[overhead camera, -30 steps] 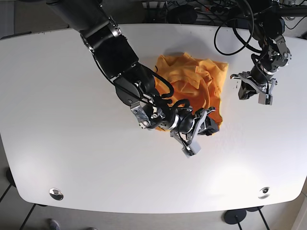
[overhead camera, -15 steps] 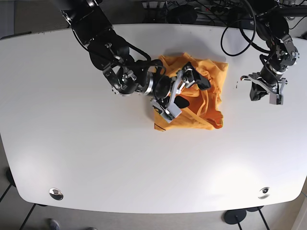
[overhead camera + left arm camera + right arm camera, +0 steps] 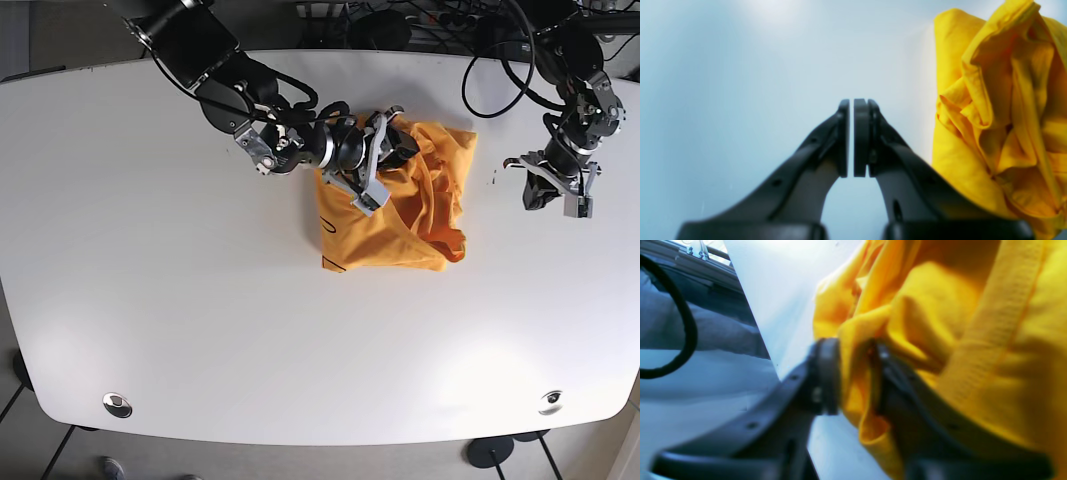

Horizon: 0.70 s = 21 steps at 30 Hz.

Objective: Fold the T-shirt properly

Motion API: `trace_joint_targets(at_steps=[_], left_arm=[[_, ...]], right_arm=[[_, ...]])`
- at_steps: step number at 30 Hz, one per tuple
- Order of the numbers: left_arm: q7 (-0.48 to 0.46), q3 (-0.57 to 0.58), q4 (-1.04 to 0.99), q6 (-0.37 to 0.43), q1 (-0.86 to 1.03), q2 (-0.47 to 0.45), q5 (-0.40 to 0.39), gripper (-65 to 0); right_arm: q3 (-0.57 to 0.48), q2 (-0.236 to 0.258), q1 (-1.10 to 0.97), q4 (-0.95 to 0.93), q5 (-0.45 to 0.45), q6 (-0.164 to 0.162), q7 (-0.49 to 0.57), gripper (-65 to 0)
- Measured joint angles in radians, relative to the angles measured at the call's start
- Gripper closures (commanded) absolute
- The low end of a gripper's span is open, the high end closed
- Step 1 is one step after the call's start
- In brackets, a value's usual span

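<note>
White table [image 3: 150, 300] fills the room view, bare except for the shirt and the two arms reaching in from the far edge.

Orange-yellow T-shirt [image 3: 400, 215] sits a bit past table centre, toward the far side. It's bunched into a rough square, lower edge fairly flat, upper part crumpled and lifted. Not a clean fold yet; looks like a mid-fold pass, with one layer being carried over the rest.

Right arm [image 3: 215, 65] comes in low from the far corner and stretches across to the shirt's upper edge. Right gripper [image 3: 378, 155] is clamped on a bunch of fabric; wrist view shows cloth [image 3: 857, 373] squeezed between the two jaws, with a ribbed hem band [image 3: 990, 330] running just beside. Grip is on a thick wad, more than one layer, probably so the whole flap travels together. Risk: wad slips or drags the bottom layer along.

Left arm [image 3: 570, 60] is parked off to the shirt's side, well apart from it, likely to keep out of the folding path. Left gripper [image 3: 550, 190] hovers over bare table; in its wrist view the pads [image 3: 861, 136] stand together with only a hairline gap and nothing between them. Shirt's edge [image 3: 990, 116] shows at that frame's side, untouched.
</note>
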Motion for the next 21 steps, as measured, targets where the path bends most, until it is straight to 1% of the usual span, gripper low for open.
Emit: trace_joint_targets(at_steps=[3, 7, 9, 10, 12, 13, 16, 17, 18, 19, 21], left_arm=[[0.000, -0.002, 0.000, -0.002, 0.004, 0.000, 0.000, -0.1], [0.000, -0.002, 0.002, -0.002, 0.004, 0.003, 0.000, 0.0], [0.005, -0.002, 0.010, -0.002, 0.004, 0.004, 0.000, 0.0], [0.005, -0.009, 0.035, -0.003, 0.004, 0.004, 0.000, 0.0], [0.003, -0.042, 0.078, -0.003, 0.003, 0.005, -0.004, -0.1], [0.003, -0.063, 0.101, -0.002, 0.003, 0.002, -0.003, -0.1], [0.004, -0.080, 0.122, -0.003, 0.003, 0.002, -0.004, -0.1], [0.004, -0.092, 0.129, -0.003, 0.002, 0.003, -0.004, -0.3], [0.004, -0.107, 0.134, -0.003, 0.001, 0.003, -0.003, -0.3], [0.003, -0.118, 0.136, -0.003, 0.001, 0.000, -0.003, -0.3], [0.004, -0.125, 0.136, -0.003, 0.001, -0.005, 0.000, -0.3]], right_arm=[[-0.003, -0.022, 0.013, 0.021, -0.006, -0.001, -0.008, -1.9], [-0.002, -0.040, 0.013, 0.149, 0.008, 0.000, -0.008, -1.9], [-0.001, -0.071, 0.014, 0.170, 0.006, 0.000, -0.008, -1.9], [-0.005, -0.095, 0.018, 0.167, 0.006, 0.000, -0.009, -1.9], [-0.032, -0.120, 0.031, 0.126, 0.006, 0.000, -0.008, -2.1], [-0.056, -0.133, 0.047, 0.074, 0.007, 0.003, -0.008, -2.1], [-0.089, -0.172, 0.084, -0.049, -0.002, 0.000, -0.008, -2.1], [-0.091, -0.183, 0.092, -0.078, -0.001, 0.000, -0.008, -3.0], [-0.091, -0.193, 0.098, -0.102, 0.000, 0.000, -0.007, -6.0], [-0.091, -0.196, 0.101, -0.121, 0.001, 0.000, -0.002, -11.7], [-0.091, -0.196, 0.106, -0.140, -0.001, 0.000, -0.001, -34.7]])
